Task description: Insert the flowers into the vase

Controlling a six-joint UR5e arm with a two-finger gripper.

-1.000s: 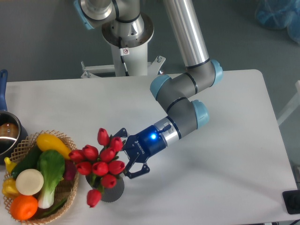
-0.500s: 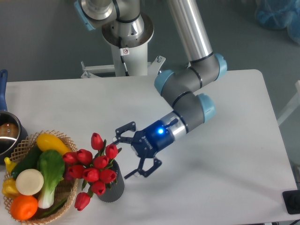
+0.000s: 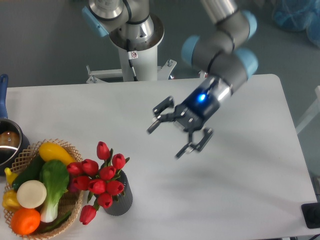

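A: What do we have in the fixed camera view?

B: We see the flowers point(image 3: 100, 176) standing in the vase point(image 3: 120, 199), near the front left of the table point(image 3: 250, 200). The red heads spread wider than the vase mouth and lean left, toward the wicker basket point(image 3: 75, 200) of toy vegetables point(image 3: 35, 192) just beside it. One bloom droops low at the vase's left side.

A: And the gripper?

B: The gripper point(image 3: 170, 137) hangs above the middle of the table, well apart from the bunch and to its right. Its jaws are spread wide and nothing sits between the fingers point(image 3: 161, 108). It looks a little blurred, so we would not read finer detail from it.

A: So how far along are we?

B: We judge the insertion done: the stems are hidden inside the vase, which stands upright, and the bunch holds without the gripper. We cannot see how deep the stems sit, since the blooms cover the mouth.

A: Anything left?

B: Little, as far as we can tell. The bunch leans, so it might tip if nudged, but the vase seems steady. At the far left edge a metal pot point(image 3: 7, 145) with a blue handle sits apart from all this and plays no part.
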